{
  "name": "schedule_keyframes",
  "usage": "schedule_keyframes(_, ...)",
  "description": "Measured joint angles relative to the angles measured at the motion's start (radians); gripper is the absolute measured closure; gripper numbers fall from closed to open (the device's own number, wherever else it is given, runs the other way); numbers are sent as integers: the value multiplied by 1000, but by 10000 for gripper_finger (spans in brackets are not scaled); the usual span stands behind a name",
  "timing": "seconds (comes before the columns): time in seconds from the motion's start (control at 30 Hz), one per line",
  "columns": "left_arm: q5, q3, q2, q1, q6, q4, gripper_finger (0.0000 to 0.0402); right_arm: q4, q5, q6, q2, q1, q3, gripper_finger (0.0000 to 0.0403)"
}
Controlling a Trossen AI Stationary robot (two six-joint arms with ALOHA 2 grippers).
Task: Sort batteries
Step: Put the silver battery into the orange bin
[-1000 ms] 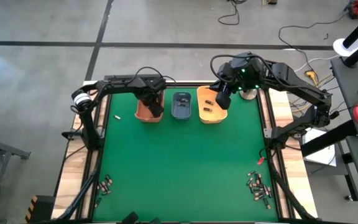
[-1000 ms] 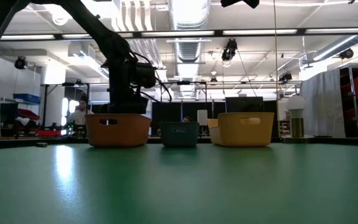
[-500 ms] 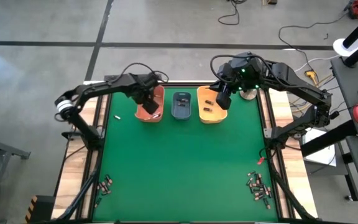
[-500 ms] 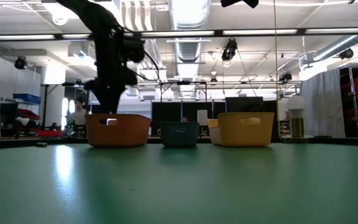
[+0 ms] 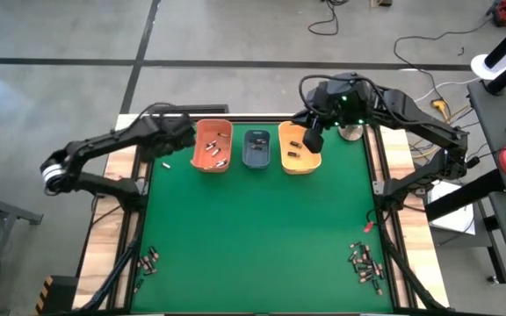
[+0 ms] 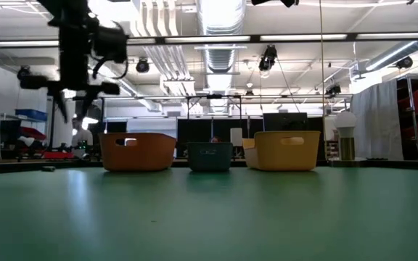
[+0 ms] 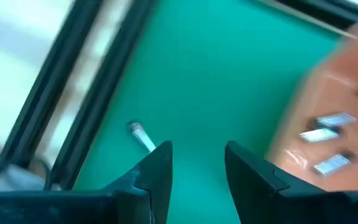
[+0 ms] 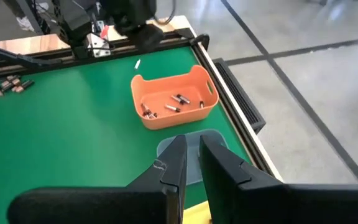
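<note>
Batteries: I see them in four places. A few lie in the orange bin [image 5: 213,146], a couple in the yellow-orange bin [image 5: 299,150], and two loose heaps wait at the near corners of the counter [image 5: 262,224]: the left heap [image 5: 148,261] and the bigger right heap [image 5: 365,265]. One stray battery [image 5: 165,164] lies alone beside the orange bin, near the counter's left edge.

Blue-grey bin: the blue-grey bin [image 5: 256,147] sits between the other two; I cannot tell whether anything is in it.

Left end effector: the left end effector [image 7: 196,163] hangs above the counter just left of the orange bin, fingers apart and holding nothing, with the stray battery close by its fingertips in the left wrist view.

Right end effector: the right end effector [image 8: 190,155] hovers over the yellow-orange bin, fingers nearly together with a thin gap; I see nothing between them.

Progress: I judge this early to middling. Only a handful are binned, and both heaps plus the stray are left to do.

Hard to make out: battery sizes are too small for me to tell, so I cannot check the sorting. In the low view the bin walls hide their contents, and the heaps do not show.
</note>
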Motion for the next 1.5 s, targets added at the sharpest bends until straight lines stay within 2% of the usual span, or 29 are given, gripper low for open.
schedule_keyframes(0.13, -45, -126, -26, 4, -209, 69, 276, 34, -2, -58, 0, 0, -2, 364)
schedule_keyframes(0.27, -6, -203, 4, 8, -367, 131, 276, 64, -6, -105, 0, 0, -5, 364)
schedule_keyframes(0.4, 24, -236, 51, 9, -458, 134, 276, 74, -9, -120, 0, 0, -5, 364)
schedule_keyframes(0.6, 87, -274, 97, 80, -441, 199, 276, 41, -46, -103, 0, 0, -15, 364)
schedule_keyframes(0.83, 96, -329, 103, 174, -377, 319, 276, -39, -62, -95, 0, 0, -24, 364)
schedule_keyframes(0.97, 99, -353, 104, 193, -376, 387, 276, -64, -62, -83, 0, 0, -24, 364)
schedule_keyframes(1.13, 97, -363, 130, 192, -395, 392, 282, -66, -62, -76, 0, 0, -24, 364)
schedule_keyframes(1.27, 99, -363, 138, 192, -394, 386, 307, -65, -62, -76, 0, 0, -24, 364)
schedule_keyframes(1.5, 100, -367, 130, 192, -392, 376, 387, -63, -62, -62, 0, 0, -24, 364)
